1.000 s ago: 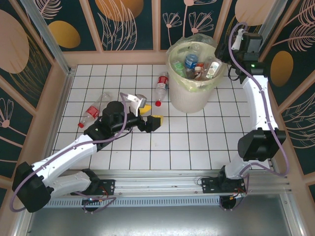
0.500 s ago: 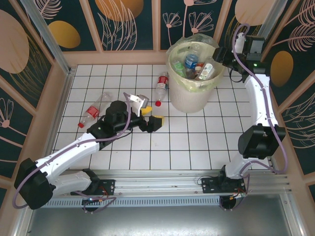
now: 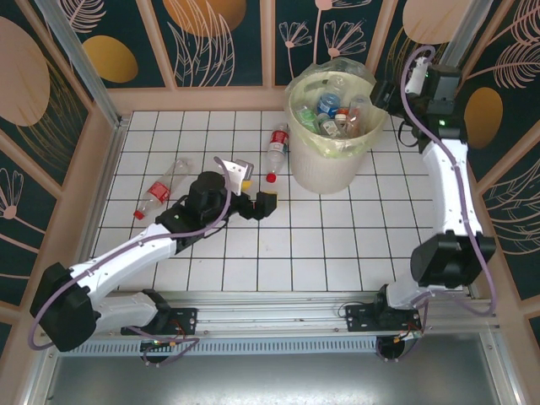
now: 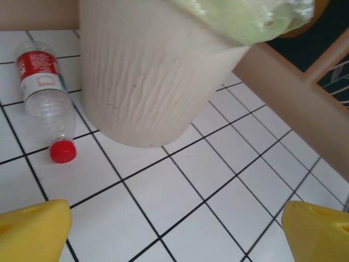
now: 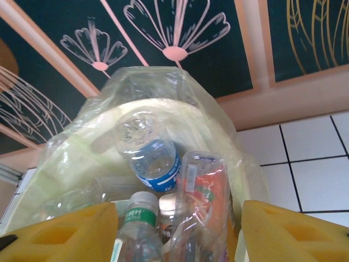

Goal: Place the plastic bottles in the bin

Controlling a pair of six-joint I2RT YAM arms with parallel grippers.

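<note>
My left gripper (image 3: pixel 257 194) sits well above the table (image 3: pixel 337 245), its jaws wide apart with nothing between them. Just ahead of it stands the bin (image 4: pixel 147 71), whose wall fills the way forward. The red-cap bottle (image 4: pixel 46 93) lies on its side at the bin's left, close to the wall but not touching it as far as I can tell, cap towards me. There are bare tiles between that bottle and my fingers, and more open tiles to the right of the bin's base. The second bottle (image 3: pixel 160 190) lies well apart to the left, with free floor all round it and the left rail (image 3: pixel 91 181) beyond.

My right gripper (image 5: pixel 180 229) hangs over the bin's right rim, close to the back corner of the enclosure. Its jaws are apart and I see nothing clamped. Below them, inside the liner bag (image 5: pixel 163 82), lie a blue-label bottle (image 5: pixel 150 155), an orange-label bottle (image 5: pixel 202 191) and a green-label bottle (image 5: pixel 136 218). The bin is heaped near its rim.
</note>
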